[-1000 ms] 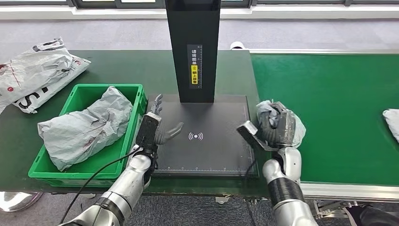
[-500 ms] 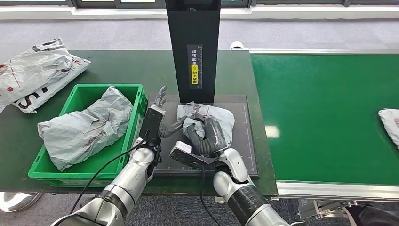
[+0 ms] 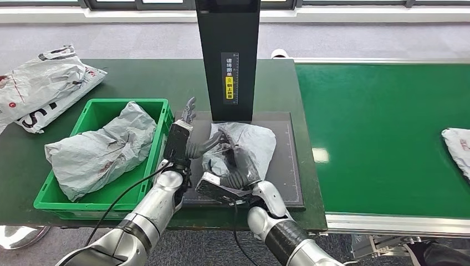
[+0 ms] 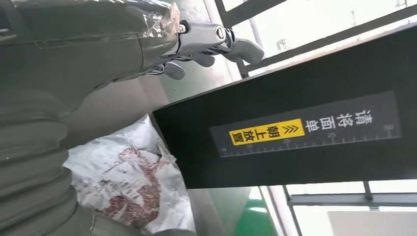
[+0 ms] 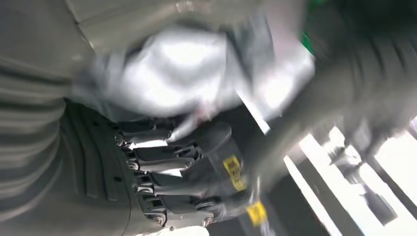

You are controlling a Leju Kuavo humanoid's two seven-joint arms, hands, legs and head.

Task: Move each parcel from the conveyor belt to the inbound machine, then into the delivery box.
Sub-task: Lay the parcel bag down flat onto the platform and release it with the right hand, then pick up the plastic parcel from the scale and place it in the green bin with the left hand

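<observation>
Your right hand grips the grey parcel, which lies on the black scan pad before the black column. Your left hand stands just beside it, fingers spread, holding nothing. A green bin with another parcel sits left. One more parcel on the belt is cut off. The right wrist view is blurred.
</observation>
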